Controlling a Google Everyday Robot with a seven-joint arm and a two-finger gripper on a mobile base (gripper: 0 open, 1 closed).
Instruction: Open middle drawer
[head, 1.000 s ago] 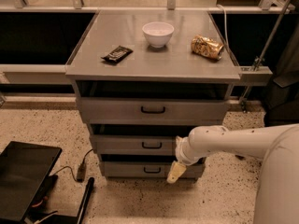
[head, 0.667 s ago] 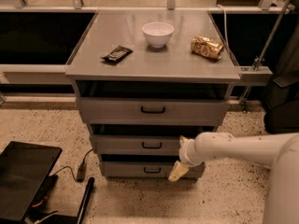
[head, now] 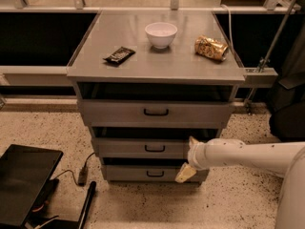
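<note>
The middle drawer [head: 124,148] is the second of three grey drawers in the metal cabinet, with a small black bar handle [head: 155,148] at its front centre. It sits nearly flush, with a dark gap above it. My gripper [head: 188,157] is on the end of the white arm [head: 238,155] that reaches in from the right. It is in front of the cabinet, just right of the handle. It is open, with one pale fingertip [head: 193,141] at the middle drawer's height and the other [head: 185,173] in front of the bottom drawer [head: 124,173].
The taller top drawer [head: 114,113] is above. On the cabinet top are a white bowl [head: 161,34], a black snack bar [head: 119,55] and a gold can. A black case [head: 24,182] and a cable [head: 83,173] lie on the floor at left. A dark object [head: 288,113] stands at right.
The arm has shifted slightly and its forearm has straightened. The gripper stays in front of the right part of the lower drawers. The drawers have not moved.
</note>
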